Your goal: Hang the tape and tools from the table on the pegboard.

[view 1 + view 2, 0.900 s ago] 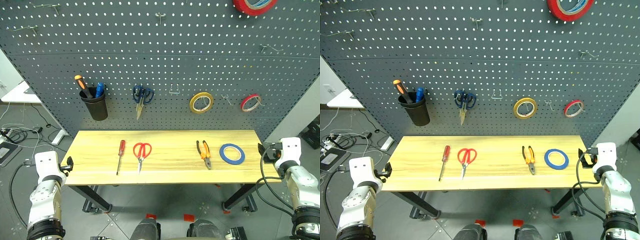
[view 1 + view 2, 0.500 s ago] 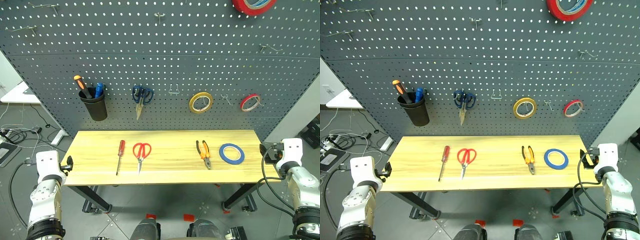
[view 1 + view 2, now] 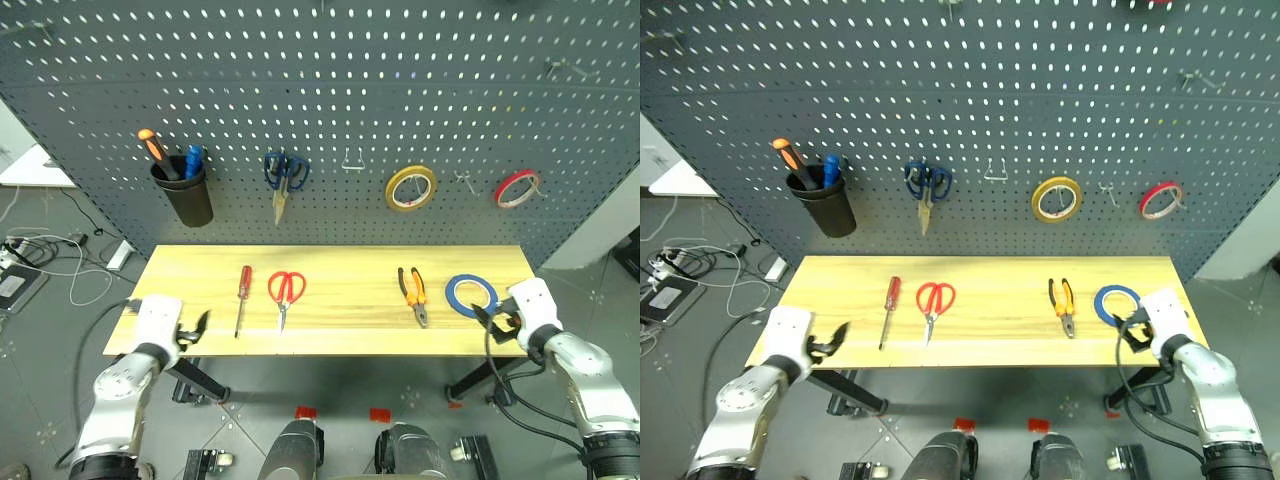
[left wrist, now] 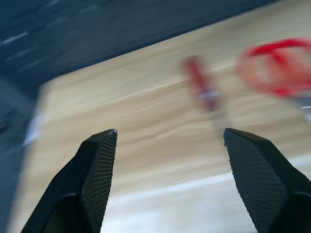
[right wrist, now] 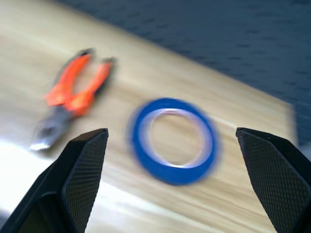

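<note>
1. Cup, blue scissors, yellow and red tape rings hung on the pegboard [image 3: 330, 90].
2. Blue tape [image 3: 470, 296], pliers [image 3: 413, 294], red scissors [image 3: 285, 291], red screwdriver [image 3: 241, 298] lying on the table [image 3: 340, 335].
3. Left tool [image 3: 197, 325] part open, right tool [image 3: 483, 318] open, both holding nothing.

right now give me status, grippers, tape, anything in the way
Left gripper part open, empty. Right gripper open, empty, by the blue tape. Tape flat on table, pliers beside it. Nothing blocking.

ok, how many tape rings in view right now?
3. Blue tape lies flat at the right end of the table. Yellow ring and red ring hang on the pegboard; more may hang above the views' top edge.
</note>
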Robot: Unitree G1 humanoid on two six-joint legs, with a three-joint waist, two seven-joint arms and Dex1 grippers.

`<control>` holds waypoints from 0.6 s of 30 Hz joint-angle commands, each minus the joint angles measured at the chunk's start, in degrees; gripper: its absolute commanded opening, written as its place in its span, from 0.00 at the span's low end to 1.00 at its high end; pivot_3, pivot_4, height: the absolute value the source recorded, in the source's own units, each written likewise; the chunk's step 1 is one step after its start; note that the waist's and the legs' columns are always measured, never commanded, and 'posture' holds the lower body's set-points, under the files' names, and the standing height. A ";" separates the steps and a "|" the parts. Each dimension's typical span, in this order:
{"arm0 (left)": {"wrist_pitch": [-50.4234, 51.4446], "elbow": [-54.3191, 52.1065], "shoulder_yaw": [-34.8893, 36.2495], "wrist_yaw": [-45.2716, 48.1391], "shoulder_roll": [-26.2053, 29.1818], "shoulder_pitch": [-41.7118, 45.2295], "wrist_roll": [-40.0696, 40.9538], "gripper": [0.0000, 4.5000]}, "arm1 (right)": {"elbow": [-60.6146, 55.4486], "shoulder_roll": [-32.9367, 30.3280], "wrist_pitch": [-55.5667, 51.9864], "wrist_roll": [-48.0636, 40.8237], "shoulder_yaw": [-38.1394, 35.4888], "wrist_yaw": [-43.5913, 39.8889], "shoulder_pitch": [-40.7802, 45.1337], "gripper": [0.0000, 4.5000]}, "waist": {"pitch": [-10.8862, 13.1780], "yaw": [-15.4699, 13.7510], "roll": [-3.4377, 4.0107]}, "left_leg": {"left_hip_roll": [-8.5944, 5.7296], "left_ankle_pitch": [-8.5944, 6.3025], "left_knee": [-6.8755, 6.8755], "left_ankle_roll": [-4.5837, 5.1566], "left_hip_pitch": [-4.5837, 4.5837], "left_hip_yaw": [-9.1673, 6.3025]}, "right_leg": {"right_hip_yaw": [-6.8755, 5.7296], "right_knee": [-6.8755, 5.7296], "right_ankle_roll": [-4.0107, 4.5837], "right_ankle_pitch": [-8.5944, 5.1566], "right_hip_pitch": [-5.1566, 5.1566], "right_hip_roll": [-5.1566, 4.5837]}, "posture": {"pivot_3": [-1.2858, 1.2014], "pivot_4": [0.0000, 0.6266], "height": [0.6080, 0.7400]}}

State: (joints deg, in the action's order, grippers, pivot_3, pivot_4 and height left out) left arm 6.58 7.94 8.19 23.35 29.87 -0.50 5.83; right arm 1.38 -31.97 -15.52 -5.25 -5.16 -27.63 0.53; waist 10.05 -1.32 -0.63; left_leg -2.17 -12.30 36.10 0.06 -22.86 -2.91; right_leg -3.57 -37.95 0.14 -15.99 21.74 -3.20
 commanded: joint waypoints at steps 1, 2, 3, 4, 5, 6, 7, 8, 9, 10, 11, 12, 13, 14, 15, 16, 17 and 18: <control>3.04 -6.70 -4.03 3.79 0.89 3.45 -0.74 0.82 | -5.02 -1.70 -5.37 0.80 1.05 -0.85 1.65 1.00 | 1.18 0.20 -0.13 | 0.00 0.00 0.00 0.00 -0.06 0.03 | -0.02 0.00 0.01 0.00 0.04 0.00 | 0.49 0.45 1.00; 3.51 -7.69 -5.48 5.29 1.01 4.45 -0.69 0.82 | -5.19 -1.82 -6.89 0.72 1.32 -0.90 2.61 1.00 | 1.98 0.37 -0.16 | 0.00 -0.02 -0.02 0.03 -0.13 0.10 | -0.01 0.01 -0.11 0.14 0.11 0.00 | 0.49 0.47 1.00; 3.61 -8.15 -7.31 6.41 1.12 5.63 -1.53 0.82 | -4.76 -1.93 -8.37 0.30 1.52 -1.23 3.85 1.00 | 2.58 0.59 -0.18 | 0.00 -0.06 -0.02 0.09 -0.13 0.13 | -0.01 0.04 0.07 0.25 0.11 -0.01 | 0.49 0.49 1.00; 4.80 -7.71 -9.49 8.96 1.09 7.47 -1.44 0.82 | -2.94 -2.74 -10.23 1.14 2.62 -1.70 5.75 1.00 | 2.92 0.88 -0.19 | 0.01 -0.09 -0.05 0.13 -0.27 0.17 | -0.01 0.08 0.07 0.27 0.26 -0.02 | 0.49 0.51 1.00; 5.74 -7.54 -10.64 10.81 1.32 8.51 -1.20 0.82 | -2.30 -3.30 -11.92 1.76 3.41 -1.97 6.86 1.00 | 3.57 1.24 -0.19 | 0.01 -0.12 -0.03 0.18 -0.47 0.21 | -0.01 0.08 0.07 0.28 0.44 -0.02 | 0.49 0.53 1.00; 5.50 -6.86 -11.98 12.12 1.20 9.86 -1.52 0.82 | -0.57 -3.46 -11.91 1.81 3.72 -2.36 8.16 1.00 | 4.19 1.48 -0.23 | 0.00 -0.15 0.02 0.23 -0.54 0.23 | -0.01 0.03 0.07 0.29 0.49 -0.02 | 0.49 0.53 1.00; 5.18 -6.24 -13.92 14.45 0.67 12.00 -1.38 0.82 | 2.58 -3.88 -12.28 2.00 4.47 -3.38 10.49 1.00 | 4.82 1.70 -0.34 | 0.00 -0.16 0.01 0.25 -0.62 0.24 | -0.01 0.03 0.05 0.31 0.58 -0.02 | 0.49 0.57 1.00; 4.74 -6.27 -15.69 16.84 0.34 13.65 -1.10 0.82 | 5.33 -4.15 -12.40 2.11 5.15 -4.39 12.60 1.00 | 5.57 1.81 -0.45 | 0.00 -0.19 0.01 0.30 -0.65 0.24 | -0.04 0.03 0.05 0.31 0.59 -0.02 | 0.49 0.58 1.00; 4.57 -6.33 -17.17 18.58 -0.10 15.18 -0.96 0.82 | 8.18 -4.35 -12.59 2.26 5.80 -5.35 14.76 1.00 | 6.24 1.84 -0.51 | 0.01 -0.21 0.03 0.32 -0.62 0.24 | -0.06 0.01 0.04 0.30 0.56 -0.02 | 0.49 0.60 1.00; 3.95 -6.45 -18.25 19.84 -0.51 16.34 -0.92 0.82 | 10.71 -4.62 -12.43 2.75 6.62 -6.24 16.67 1.00 | 6.94 1.98 -0.53 | 0.02 -0.20 0.03 0.32 -0.73 0.23 | -0.11 0.04 0.05 0.30 0.66 -0.02 | 0.49 0.61 1.00; 3.52 -6.69 -18.59 20.54 -0.55 16.81 -0.87 0.82 | 11.88 -4.74 -12.35 3.02 7.13 -6.73 17.71 1.00 | 7.25 2.12 -0.56 | 0.03 -0.20 0.05 0.33 -0.81 0.23 | -0.13 0.04 0.05 0.30 0.71 -0.01 | 0.49 0.62 1.00; 3.49 -6.63 -19.40 21.47 -1.07 17.78 -0.78 0.82 | 14.69 -4.96 -11.51 3.76 8.08 -7.38 19.54 1.00 | 7.78 2.37 -0.65 | 0.03 -0.21 0.05 0.33 -0.92 0.24 | -0.12 0.04 0.04 0.30 0.81 -0.01 | 0.49 0.63 1.00; 3.35 -6.47 -20.13 22.36 -1.62 18.72 -0.66 0.82 | 17.27 -5.22 -10.20 4.50 9.16 -8.42 21.19 1.00 | 8.19 2.68 -0.67 | 0.03 -0.21 0.06 0.34 -0.99 0.24 | -0.13 0.03 0.02 0.29 0.87 -0.01 | 0.49 0.64 1.00; 3.39 -6.52 -20.46 23.07 -1.84 19.23 -0.46 0.82 | 18.75 -5.38 -9.42 4.94 9.90 -9.16 22.23 1.00 | 8.63 2.88 -0.68 | 0.03 -0.21 0.06 0.34 -1.04 0.24 | -0.17 0.04 0.00 0.27 0.88 -0.01 | 0.49 0.65 1.00; 2.60 -6.06 -21.35 23.85 -2.51 20.36 -0.72 0.82 | 22.09 -5.56 -8.04 6.07 11.30 -10.38 24.19 1.00 | 9.14 2.98 -0.70 | 0.02 -0.21 0.06 0.34 -1.08 0.26 | -0.17 0.04 -0.02 0.27 0.91 -0.02 | 0.50 0.66 1.00; 1.87 -5.83 -22.23 25.09 -2.91 21.32 -0.80 0.82 | 25.28 -5.75 -6.06 7.55 12.89 -11.43 26.02 1.00 | 9.62 3.01 -0.70 | 0.02 -0.21 0.06 0.34 -1.08 0.26 | -0.19 0.05 -0.02 0.26 0.90 -0.02 | 0.50 0.67 1.00; 2.06 -5.92 -22.85 26.83 -3.37 22.13 -0.02 0.82 | 28.57 -5.80 -4.57 8.95 14.47 -12.39 27.99 1.00 | 10.00 3.02 -0.72 | 0.02 -0.21 0.09 0.34 -1.10 0.26 | -0.21 0.06 -0.03 0.27 0.90 -0.03 | 0.50 0.68 1.00; 2.14 -6.04 -23.18 27.71 -3.69 22.66 0.38 0.82 | 31.17 -5.78 -3.56 9.96 15.64 -13.39 29.54 1.00 | 10.45 3.03 -0.76 | 0.02 -0.21 0.13 0.34 -1.11 0.28 | -0.20 0.04 -0.03 0.27 0.91 -0.04 | 0.50 0.68 1.00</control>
State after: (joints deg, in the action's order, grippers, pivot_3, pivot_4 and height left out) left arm 9.66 2.93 -13.91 48.83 26.63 21.85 4.81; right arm 29.27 -36.64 -21.75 2.60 9.00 -38.99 28.76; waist 20.50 1.71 -1.39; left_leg -2.15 -12.52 36.28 0.39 -23.97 -2.62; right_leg -3.77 -37.93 0.10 -15.72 22.64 -3.23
